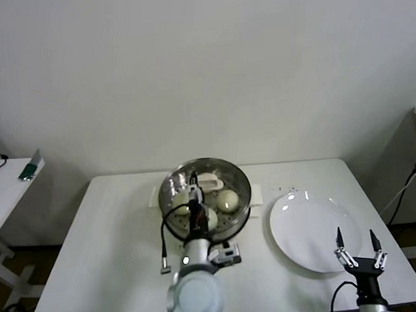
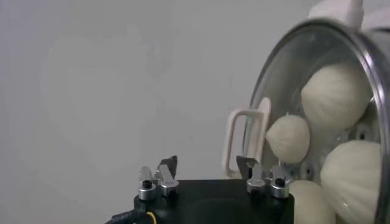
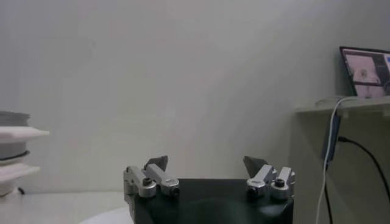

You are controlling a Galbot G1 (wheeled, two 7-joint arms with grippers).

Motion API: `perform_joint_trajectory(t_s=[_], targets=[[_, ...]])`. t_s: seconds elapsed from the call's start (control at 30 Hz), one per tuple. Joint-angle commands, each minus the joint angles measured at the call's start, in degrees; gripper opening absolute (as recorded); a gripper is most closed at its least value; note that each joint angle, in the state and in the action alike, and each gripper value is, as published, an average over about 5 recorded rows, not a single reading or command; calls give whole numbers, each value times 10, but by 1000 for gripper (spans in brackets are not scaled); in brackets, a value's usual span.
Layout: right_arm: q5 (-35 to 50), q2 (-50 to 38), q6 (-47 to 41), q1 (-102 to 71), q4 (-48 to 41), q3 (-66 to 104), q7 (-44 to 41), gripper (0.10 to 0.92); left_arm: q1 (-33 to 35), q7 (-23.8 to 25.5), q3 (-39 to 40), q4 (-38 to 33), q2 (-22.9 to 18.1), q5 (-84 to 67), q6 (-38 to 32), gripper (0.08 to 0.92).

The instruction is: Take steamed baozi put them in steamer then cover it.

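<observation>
My left gripper point(image 2: 207, 167) hangs over the lid point(image 1: 204, 188), jaws spread and empty beside the handle point(image 2: 247, 139), so I judge covering done with buns point(image 1: 228, 200) inside the steamer point(image 1: 245, 210), and next I lift clear; right gripper point(image 1: 357, 249) idles wide apart, empty, over the plate point(image 1: 305, 220).

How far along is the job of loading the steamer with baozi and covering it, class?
Done: baozi lie inside the steamer, the plate is bare, and the glass cover sits over the pot. In hand: the left pincer stands open over the cover, by its handle, holding nothing. Left: apparently only pulling that arm away. The right pincer waits open near the plate.
</observation>
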Motion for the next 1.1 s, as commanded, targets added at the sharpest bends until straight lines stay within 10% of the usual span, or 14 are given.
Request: perform_joint_trajectory(t_s=[0.03,0.3,0.57,0.8,1.1], targets=[[24,-6,-38,-5,23,-14,-2,823,-6,16,4,-32,6,-10,8,684],[38,-61,-63,-24,52,-46,-4,823,40,-63,-11,-97,46,-162,-8,820],[19,-55,-51,-16,35,-50,-9,823,74,-243,-260,-142,115,-632,-110,823],[20,-58,-45,-10,15,-50,-9,823,182,-231,-483,-97,129,-945,-313,823],[27,-58,-39,-8,-15,-54,-18,823,303,-204,-475,-23,111,-1017,-491,823]])
